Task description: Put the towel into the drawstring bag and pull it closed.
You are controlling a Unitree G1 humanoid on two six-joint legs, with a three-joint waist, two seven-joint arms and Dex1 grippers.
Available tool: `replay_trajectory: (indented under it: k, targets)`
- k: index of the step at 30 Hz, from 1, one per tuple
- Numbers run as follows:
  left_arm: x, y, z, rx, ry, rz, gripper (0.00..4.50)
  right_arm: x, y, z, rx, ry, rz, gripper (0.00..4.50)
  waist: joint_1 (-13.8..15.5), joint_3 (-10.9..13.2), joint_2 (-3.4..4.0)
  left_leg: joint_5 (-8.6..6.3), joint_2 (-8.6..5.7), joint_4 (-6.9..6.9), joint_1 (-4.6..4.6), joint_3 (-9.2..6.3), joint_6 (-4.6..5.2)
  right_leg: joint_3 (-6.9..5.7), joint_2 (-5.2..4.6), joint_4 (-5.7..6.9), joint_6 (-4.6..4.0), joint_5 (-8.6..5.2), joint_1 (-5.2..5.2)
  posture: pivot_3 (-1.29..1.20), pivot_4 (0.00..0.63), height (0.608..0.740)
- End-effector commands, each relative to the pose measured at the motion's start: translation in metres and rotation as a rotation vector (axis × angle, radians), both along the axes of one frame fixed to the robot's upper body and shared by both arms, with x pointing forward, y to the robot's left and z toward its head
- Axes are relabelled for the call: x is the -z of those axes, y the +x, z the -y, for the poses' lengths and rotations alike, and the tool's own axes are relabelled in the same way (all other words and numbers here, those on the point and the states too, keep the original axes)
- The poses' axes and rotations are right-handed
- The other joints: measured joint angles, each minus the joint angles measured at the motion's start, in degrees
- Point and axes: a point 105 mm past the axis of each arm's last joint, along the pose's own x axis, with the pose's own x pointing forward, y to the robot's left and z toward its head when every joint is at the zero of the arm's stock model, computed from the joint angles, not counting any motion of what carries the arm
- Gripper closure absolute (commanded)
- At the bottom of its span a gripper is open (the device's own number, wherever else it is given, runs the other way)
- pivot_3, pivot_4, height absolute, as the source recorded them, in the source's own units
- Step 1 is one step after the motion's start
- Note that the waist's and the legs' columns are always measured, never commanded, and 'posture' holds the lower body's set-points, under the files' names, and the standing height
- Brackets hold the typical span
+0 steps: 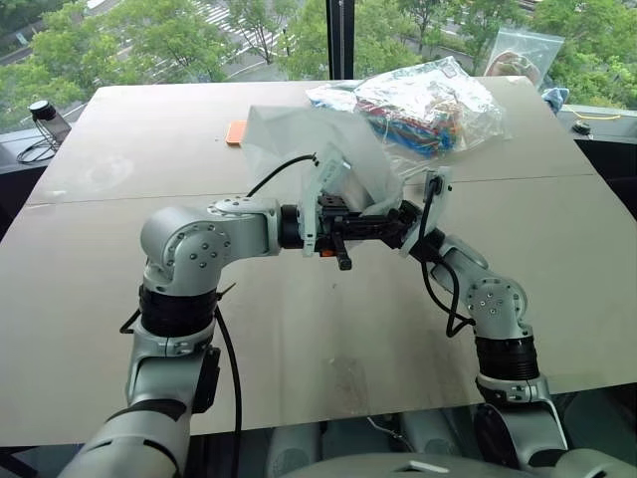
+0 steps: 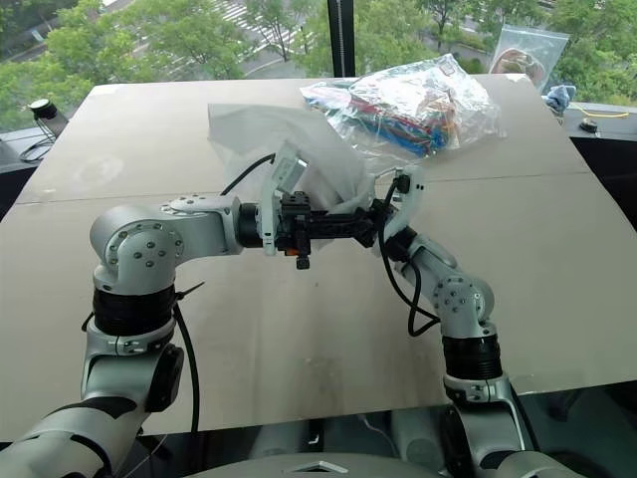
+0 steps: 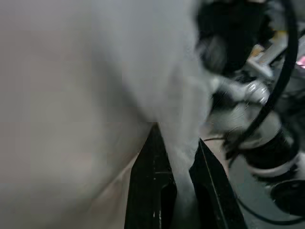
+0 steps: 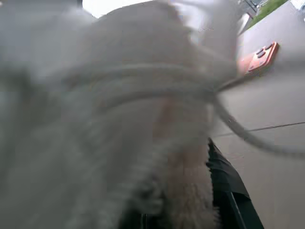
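Note:
The drawstring bag (image 1: 289, 139), a milky translucent pouch, is lifted off the table and billows up behind both grippers. My left gripper (image 3: 177, 139) points to the right and is shut on a bunched strip of the bag's film. Just to its right, my right gripper (image 1: 403, 217) points up and to the left, shut on the gathered bag. One of its black fingers (image 4: 226, 186) shows beside the folds. A thin white cord (image 4: 248, 138) trails off from the gathers. A cream fuzzy mass (image 4: 183, 191) by that finger may be the towel; I cannot tell.
A clear crinkly bag of colourful cables (image 1: 418, 105) lies on the table (image 1: 119, 289) behind the grippers. Left of the lifted pouch lies a small orange object (image 1: 235, 132). A clear zip bag (image 1: 523, 55) stands at the far right corner, a black device (image 1: 45, 118) off the far left edge.

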Motion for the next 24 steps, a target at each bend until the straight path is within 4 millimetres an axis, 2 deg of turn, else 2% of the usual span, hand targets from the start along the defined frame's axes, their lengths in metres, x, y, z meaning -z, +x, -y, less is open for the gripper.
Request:
replay_trajectory:
  k: [1, 4, 5, 6, 8, 10, 12, 16, 22, 24]
  targets:
    - [-0.008, 0.000, -0.002, 0.001, -0.043, 0.001, 4.50, -0.011, -0.017, -0.018, -0.102, 0.026, 0.085, 4.48, 0.03, 0.00, 0.00, 0.00, 0.00, 0.00, -0.02, -0.02, 0.00, -0.02, 0.00, 0.00, 0.00, 0.00, -0.01, 0.00, 0.150, 0.740]
    - [0.002, 0.004, -0.011, -0.039, -0.012, -0.011, 4.50, -0.009, -0.018, -0.005, -0.092, 0.043, 0.073, 4.48, 0.06, 0.00, 0.00, 0.00, 0.01, 0.00, -0.01, -0.01, 0.00, -0.02, 0.00, 0.01, -0.01, 0.00, -0.02, 0.00, 0.150, 0.740]
    - [0.006, 0.005, -0.014, -0.054, 0.006, -0.005, 4.50, -0.007, -0.019, 0.000, -0.083, 0.033, 0.070, 3.58, 0.10, 0.00, 0.00, 0.00, 0.00, 0.00, -0.01, -0.01, 0.00, -0.02, -0.01, 0.01, -0.01, 0.00, -0.01, 0.00, 0.150, 0.740]
    - [0.008, 0.005, -0.016, -0.063, 0.005, 0.007, 4.50, -0.006, -0.020, 0.006, -0.074, 0.025, 0.069, 3.48, 0.09, 0.01, 0.01, 0.00, 0.00, 0.00, -0.01, -0.01, 0.00, -0.02, -0.01, 0.01, -0.01, 0.00, -0.01, 0.00, 0.150, 0.740]
    - [0.015, 0.005, -0.023, -0.078, 0.023, 0.012, 4.50, -0.003, -0.023, 0.019, -0.032, -0.016, 0.062, 2.59, 0.25, 0.01, 0.01, 0.00, 0.00, -0.02, -0.01, 0.00, 0.00, -0.02, -0.02, 0.00, -0.01, 0.00, -0.01, 0.00, 0.150, 0.740]
    - [0.032, -0.002, -0.034, -0.068, 0.117, -0.092, 4.50, 0.003, -0.026, 0.032, 0.015, -0.095, 0.051, 1.63, 0.36, 0.02, 0.01, 0.00, 0.00, -0.02, -0.04, 0.00, 0.00, -0.04, -0.04, -0.03, -0.02, 0.00, -0.02, 0.00, 0.150, 0.740]
    - [0.038, -0.007, -0.042, -0.060, 0.126, -0.163, 4.50, 0.016, -0.037, 0.040, 0.010, -0.216, 0.035, 0.79, 0.27, 0.02, 0.03, 0.00, 0.00, -0.02, -0.04, -0.01, 0.00, -0.05, -0.03, -0.02, -0.01, -0.01, -0.02, 0.00, 0.150, 0.740]
    - [0.039, -0.005, -0.046, -0.080, 0.114, -0.175, 4.50, 0.029, -0.058, 0.049, -0.034, -0.319, -0.005, 0.79, 0.30, 0.03, 0.01, 0.00, 0.00, -0.03, -0.03, -0.01, 0.00, -0.05, -0.03, -0.04, -0.01, -0.02, -0.02, 0.00, 0.150, 0.740]
    - [0.037, 0.001, -0.043, -0.096, 0.101, -0.167, 4.50, 0.052, -0.069, 0.055, -0.079, -0.478, -0.079, 0.79, 0.26, 0.02, 0.01, 0.00, -0.01, -0.01, 0.01, 0.01, 0.00, -0.02, -0.01, -0.01, -0.01, -0.02, 0.00, 0.00, 0.150, 0.740]
    - [0.036, 0.000, -0.041, -0.085, 0.103, -0.160, 4.50, 0.058, -0.064, 0.053, -0.074, -0.500, -0.098, 1.29, 0.26, 0.03, 0.00, 0.00, 0.00, -0.02, 0.01, -0.01, 0.00, -0.02, 0.00, -0.01, -0.01, -0.02, -0.01, 0.00, 0.150, 0.740]
